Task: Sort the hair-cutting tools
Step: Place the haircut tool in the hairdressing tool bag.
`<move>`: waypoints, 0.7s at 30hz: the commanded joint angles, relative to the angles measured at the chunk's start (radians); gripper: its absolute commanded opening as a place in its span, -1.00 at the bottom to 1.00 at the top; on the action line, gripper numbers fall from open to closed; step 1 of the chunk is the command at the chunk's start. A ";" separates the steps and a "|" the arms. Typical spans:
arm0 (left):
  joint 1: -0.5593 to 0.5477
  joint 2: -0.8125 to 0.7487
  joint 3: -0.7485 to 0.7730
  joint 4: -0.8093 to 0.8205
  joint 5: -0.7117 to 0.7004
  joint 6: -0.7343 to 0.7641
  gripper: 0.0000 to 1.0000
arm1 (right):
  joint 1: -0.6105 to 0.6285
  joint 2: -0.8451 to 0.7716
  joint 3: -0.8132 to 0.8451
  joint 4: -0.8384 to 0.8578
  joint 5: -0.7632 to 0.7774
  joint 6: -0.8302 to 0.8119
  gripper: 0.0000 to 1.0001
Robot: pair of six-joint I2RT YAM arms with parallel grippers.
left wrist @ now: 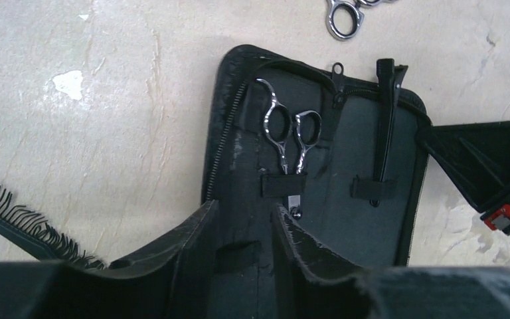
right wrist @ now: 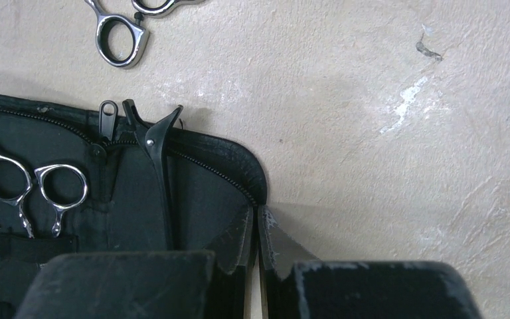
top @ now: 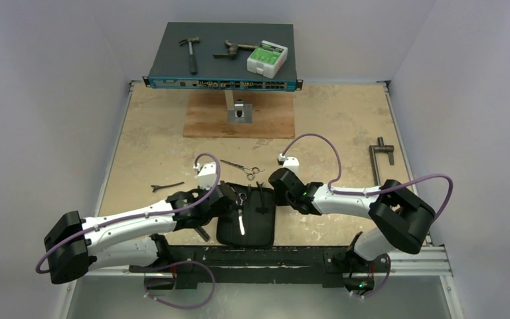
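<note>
In the open case [left wrist: 345,153], at the near-middle of the table [top: 345,126], one pair of scissors [left wrist: 291,143] sits blades-down under an elastic band, rings toward the far rim. A clip [left wrist: 386,126] is tucked under a second band beside it, its head poking past the zip.

The loose scissors [top: 244,169] lie flat on the table just beyond the case's far edge. A loose clip [top: 166,187] lies well off to the left. The comb [left wrist: 13,216] lies on the table left of the case, teeth up in the left wrist view.

The left gripper [left wrist: 246,209] hovers over the far left part of the case, jaws spread and holding nothing. The right gripper [right wrist: 256,219] is at the case's right rim near the far corner. Its jaws are shut, and I cannot tell whether they nip the rim.

By my reading, sorting is about half done: two tools are stowed and three are out. The likely next step is gripping the case's left rim to shift the case, before turning to the loose scissors, the nearest piece. Those call for a low, flat pinch on thin metal, probably at the rings or pivot, then threading the blades under a band without dislodging the stowed pair.
</note>
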 commanded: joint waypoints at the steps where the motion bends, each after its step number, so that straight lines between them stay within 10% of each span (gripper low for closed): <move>1: -0.003 0.006 -0.009 0.064 0.023 0.049 -0.23 | -0.007 0.038 0.019 -0.009 0.031 -0.064 -1.00; 21: 0.170 -0.179 -0.182 0.245 0.272 0.231 0.17 | -0.074 0.056 -0.010 0.043 -0.035 -0.144 -1.00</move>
